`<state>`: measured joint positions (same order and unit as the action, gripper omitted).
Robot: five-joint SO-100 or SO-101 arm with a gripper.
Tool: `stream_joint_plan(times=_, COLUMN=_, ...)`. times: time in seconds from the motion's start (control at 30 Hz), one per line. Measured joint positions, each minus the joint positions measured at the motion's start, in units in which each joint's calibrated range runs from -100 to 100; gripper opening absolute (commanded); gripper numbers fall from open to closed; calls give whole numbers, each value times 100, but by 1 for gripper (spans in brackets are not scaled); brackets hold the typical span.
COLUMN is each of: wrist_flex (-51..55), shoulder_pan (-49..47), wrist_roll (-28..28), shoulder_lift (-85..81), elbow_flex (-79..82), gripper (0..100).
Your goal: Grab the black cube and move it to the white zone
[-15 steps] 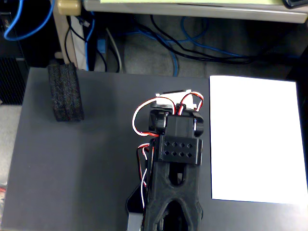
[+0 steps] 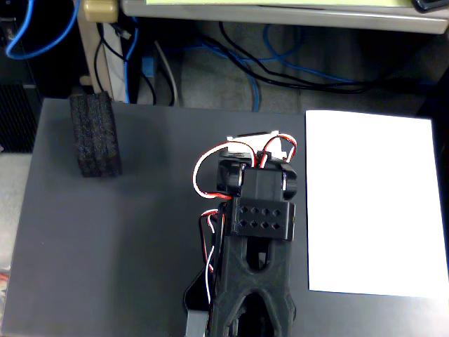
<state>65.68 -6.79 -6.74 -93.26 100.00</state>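
Note:
The black cube (image 2: 95,135) is a rough black foam block. It stands at the far left corner of the dark grey mat (image 2: 126,246). The white zone (image 2: 372,203) is a white sheet lying on the right side of the mat. My black arm (image 2: 256,210) is folded up in the middle of the mat, between the block and the sheet and well apart from the block but close beside the sheet. Its wrist end with red and white wires (image 2: 245,151) points to the far side. The gripper's jaws are hidden under the arm's body, so I cannot tell how they stand. Nothing shows as held.
Beyond the mat's far edge lie blue and black cables (image 2: 280,63) on the floor and a beige table leg (image 2: 98,42). The mat's left edge (image 2: 24,210) drops off beside the block.

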Motion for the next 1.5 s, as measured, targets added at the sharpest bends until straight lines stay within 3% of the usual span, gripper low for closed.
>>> stream_joint_plan(times=0.6, wrist_flex=-188, shoulder_pan=0, wrist_roll=0, shoulder_lift=0, elbow_flex=-55, gripper=2)
stream_joint_plan(times=0.83, wrist_flex=-257, shoulder_pan=-7, wrist_roll=0, shoulder_lift=-17, elbow_flex=-3647, gripper=3)
stream_joint_plan(times=0.93, wrist_flex=-248, shoulder_pan=-502, wrist_roll=0, shoulder_lift=117, elbow_flex=-4625, gripper=3)
stream_joint_plan(times=1.2, wrist_flex=1027, shoulder_pan=-1699, wrist_roll=-278, shoulder_lift=4586, elbow_flex=-8236, gripper=3)
stream_joint_plan(times=1.5, wrist_flex=2251, shoulder_pan=-3892, wrist_roll=-1720, shoulder_lift=7324, elbow_flex=-8720, gripper=3)
